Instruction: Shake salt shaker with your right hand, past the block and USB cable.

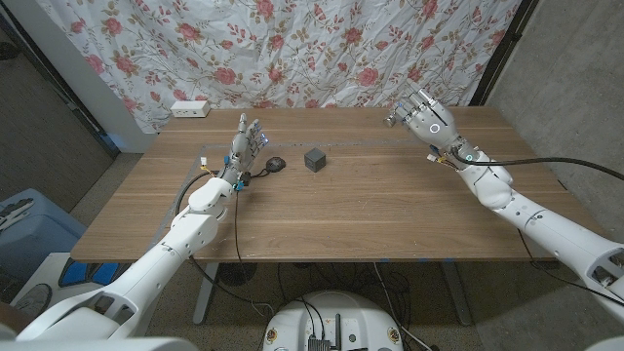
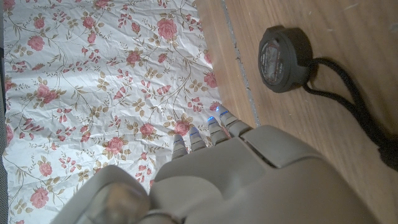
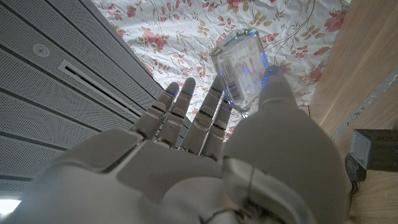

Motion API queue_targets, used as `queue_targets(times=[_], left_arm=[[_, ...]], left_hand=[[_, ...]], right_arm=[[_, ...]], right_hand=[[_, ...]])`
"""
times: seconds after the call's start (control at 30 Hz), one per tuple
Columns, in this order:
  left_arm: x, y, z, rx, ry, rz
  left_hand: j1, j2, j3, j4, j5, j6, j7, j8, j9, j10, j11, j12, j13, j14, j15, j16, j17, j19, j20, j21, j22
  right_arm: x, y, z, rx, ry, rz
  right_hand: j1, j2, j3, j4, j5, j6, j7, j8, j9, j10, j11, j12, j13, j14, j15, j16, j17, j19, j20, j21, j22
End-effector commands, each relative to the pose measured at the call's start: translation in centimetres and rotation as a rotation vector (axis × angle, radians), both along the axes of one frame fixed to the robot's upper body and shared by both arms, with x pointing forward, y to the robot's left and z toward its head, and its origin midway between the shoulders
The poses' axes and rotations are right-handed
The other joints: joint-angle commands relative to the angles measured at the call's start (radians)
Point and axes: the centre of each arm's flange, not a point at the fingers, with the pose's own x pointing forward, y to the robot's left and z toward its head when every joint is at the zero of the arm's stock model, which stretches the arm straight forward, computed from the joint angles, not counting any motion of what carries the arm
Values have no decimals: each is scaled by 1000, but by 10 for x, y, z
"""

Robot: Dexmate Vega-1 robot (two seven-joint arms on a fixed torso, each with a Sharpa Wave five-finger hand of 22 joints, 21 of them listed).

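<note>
My right hand is raised above the table's far right part and holds a clear glass salt shaker between thumb and fingers; its end sticks out at the hand's left. A dark grey block stands on the table's middle back, also seen as the block in the right wrist view. To its left lies a black stopwatch with a cord, shown close up. My left hand stands beside that stopwatch, fingers straight and pointing forward, holding nothing; the left hand shows from behind.
A white power strip lies at the table's back left corner. A floral curtain hangs right behind the table. A blue bin stands on the floor to the left.
</note>
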Motion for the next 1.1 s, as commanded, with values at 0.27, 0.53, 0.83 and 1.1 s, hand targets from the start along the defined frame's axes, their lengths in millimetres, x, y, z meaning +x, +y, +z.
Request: queue_targets(times=[0.27,0.53,0.83,1.1], left_arm=[[0,0,0,0,0,0],[0,0,0,0,0,0],[0,0,0,0,0,0],[0,0,0,0,0,0]], left_hand=[[0,101,-2,6,4,4,-8,4,6,0,-10,4,4,2,-106,5,6,5,-24,5,5],[0,101,-2,6,4,3,-8,4,6,-1,-10,4,4,2,-106,5,6,5,-24,4,5],[0,101,-2,6,4,4,-7,5,6,-2,-10,3,4,1,-106,5,6,5,-24,4,5],[0,101,-2,6,4,3,-8,4,6,-1,-10,4,4,1,-106,5,6,5,-23,5,5]], right_arm=[[6,-3,-20,4,76,18],[11,10,-41,5,127,46],[10,24,-64,-2,175,84],[10,30,-83,-16,228,109]], right_hand=[[62,54,2,6,-5,56,-41,18,13,-6,2,0,5,-8,-146,-1,3,-6,-25,0,4],[70,55,3,3,-8,60,-41,22,16,-7,2,1,6,-11,-149,1,7,-6,-24,0,4],[78,54,5,0,-10,62,-41,25,17,-8,2,1,7,-13,-152,1,9,-6,-22,1,4],[84,53,4,0,-14,65,-41,30,19,-10,2,1,8,-12,-149,5,14,-7,-19,1,4]])
